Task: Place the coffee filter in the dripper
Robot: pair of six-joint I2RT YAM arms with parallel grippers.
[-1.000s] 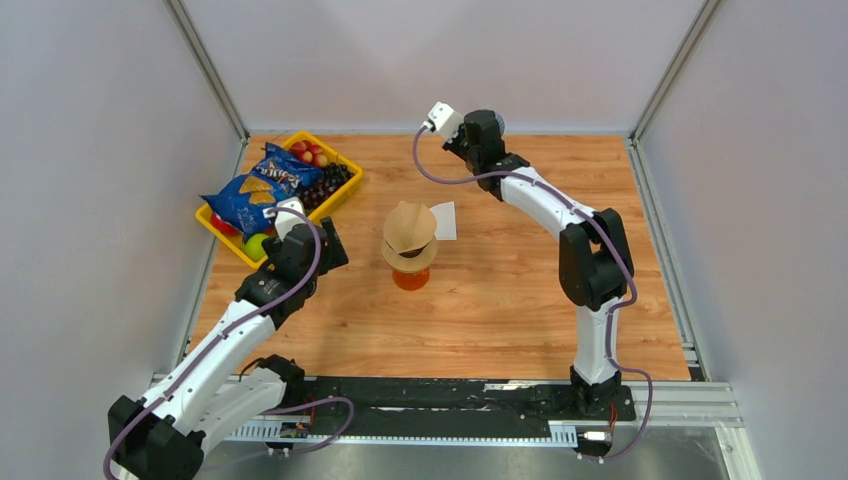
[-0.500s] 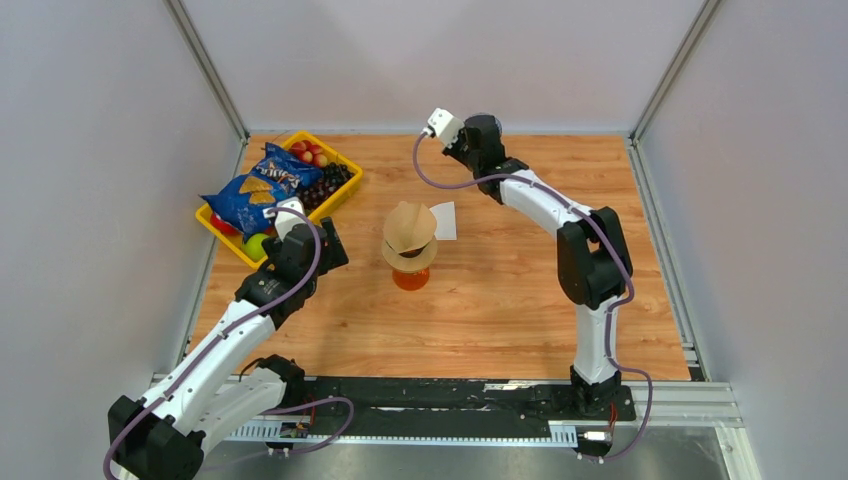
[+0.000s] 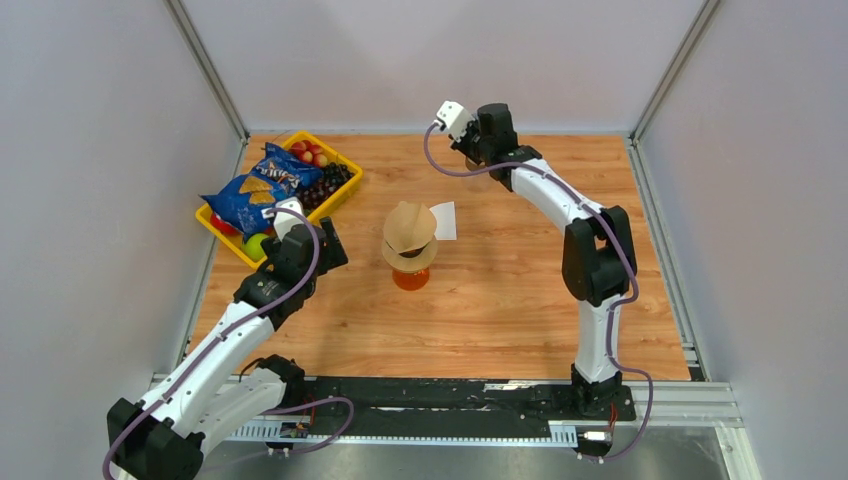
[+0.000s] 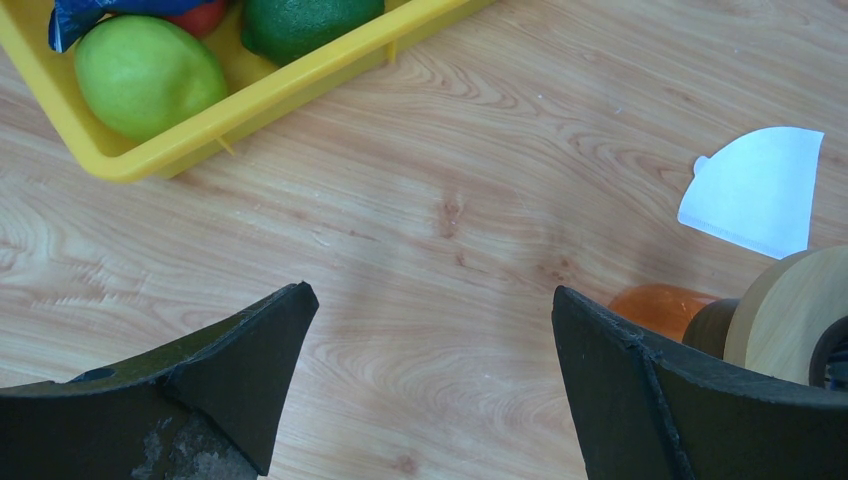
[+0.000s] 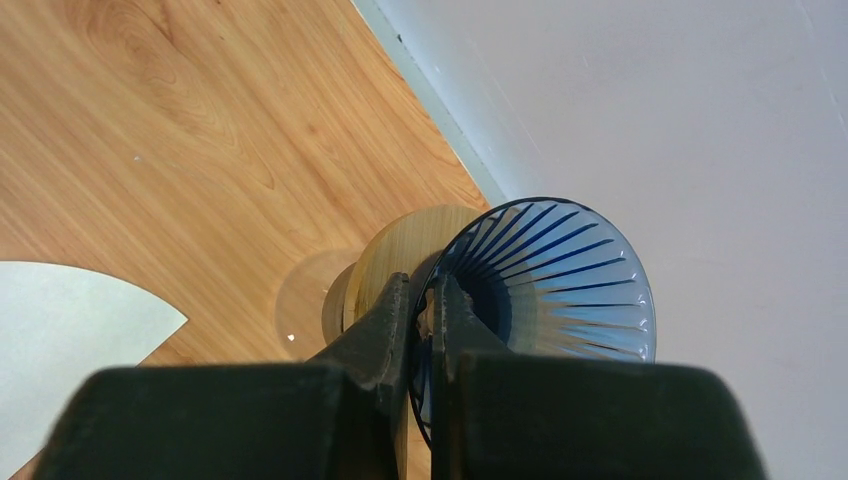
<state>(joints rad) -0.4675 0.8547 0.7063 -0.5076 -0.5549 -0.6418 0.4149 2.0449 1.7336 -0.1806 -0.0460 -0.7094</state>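
- White paper coffee filter lies flat on the wooden table, near the middle and slightly towards the back. Nothing is gripping it.
- Just beside the filter, on its near-left side, stands an orange glass dripper with a tan cone-shaped piece on top. Whether the filter's edge touches this stack cannot be told.
- The right gripper is at the far edge of the table, close to the back wall. Its two fingers are pinched together on the rim of a blue glass dripper, one finger inside the ribbed cone and one outside.
- The blue dripper has a round wooden collar below its cone. It is upright, its mouth facing up.
- The left gripper hovers over bare wood at the left of the table, its fingers spread wide apart and holding nothing.
- Beside the left gripper, towards the back left, sits a yellow tray. It holds a blue chip bag, a pale green fruit, a darker green fruit, and red and dark fruit at its far end.
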